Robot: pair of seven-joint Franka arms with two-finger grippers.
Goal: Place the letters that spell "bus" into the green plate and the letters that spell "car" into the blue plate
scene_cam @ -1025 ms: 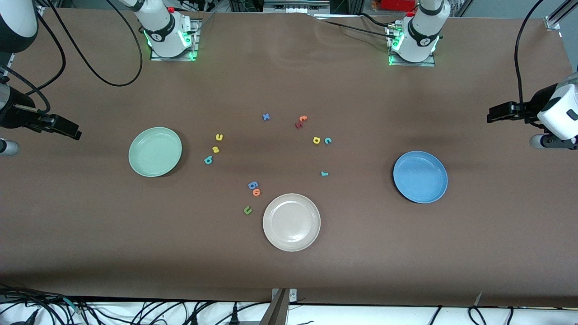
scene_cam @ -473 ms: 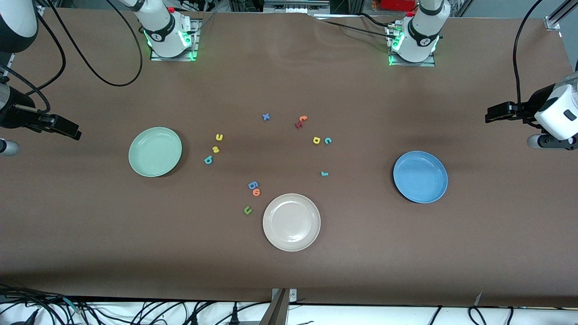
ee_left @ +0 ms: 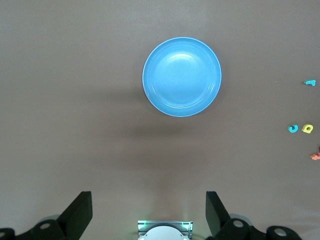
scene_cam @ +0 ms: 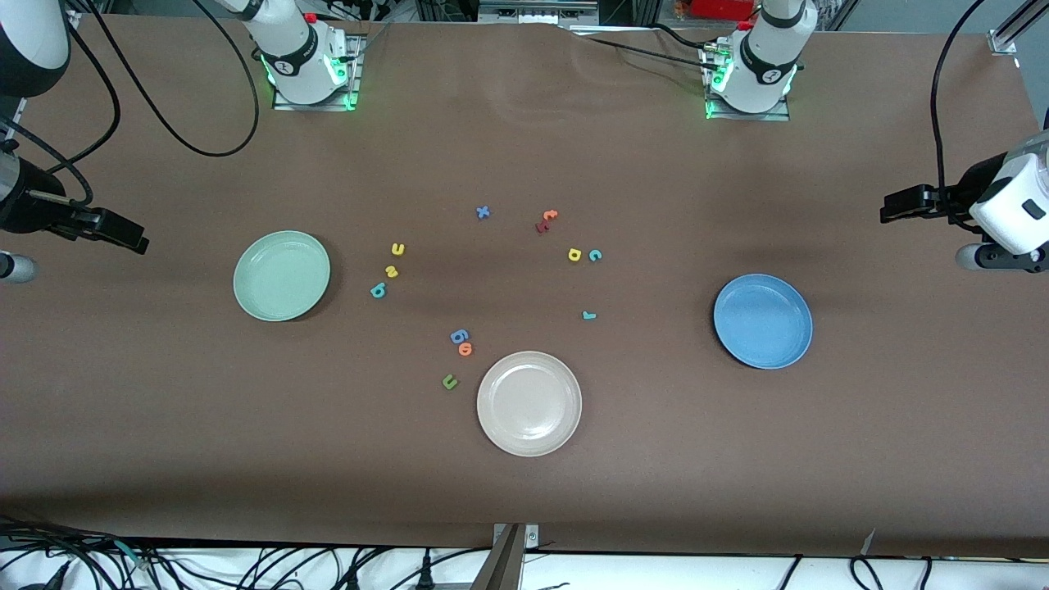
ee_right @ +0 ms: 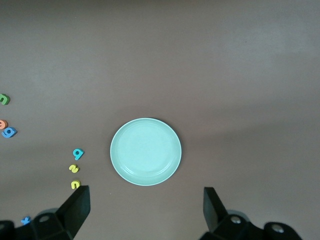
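Observation:
The green plate (scene_cam: 281, 275) (ee_right: 145, 151) lies toward the right arm's end. Beside it lie the yellow u (scene_cam: 397, 249), yellow s (scene_cam: 392, 271) and teal b (scene_cam: 378, 289). The blue plate (scene_cam: 762, 321) (ee_left: 182, 76) lies toward the left arm's end. The yellow a (scene_cam: 574, 255) and teal c (scene_cam: 595, 255) lie mid-table, with the teal r (scene_cam: 588, 315) nearer the camera. Both plates hold nothing. My left gripper (ee_left: 147, 202) hangs open, high over bare table by the blue plate. My right gripper (ee_right: 145, 200) hangs open, high over bare table by the green plate.
A beige plate (scene_cam: 529, 403) sits nearest the camera, with a blue g (scene_cam: 459, 336), orange o (scene_cam: 465, 350) and green u (scene_cam: 449, 381) beside it. A blue x (scene_cam: 483, 212), orange t (scene_cam: 549, 215) and dark red letter (scene_cam: 542, 226) lie toward the bases.
The left arm's wrist has shifted very slightly at the table's end. The right arm, the letters and the plates have not moved.

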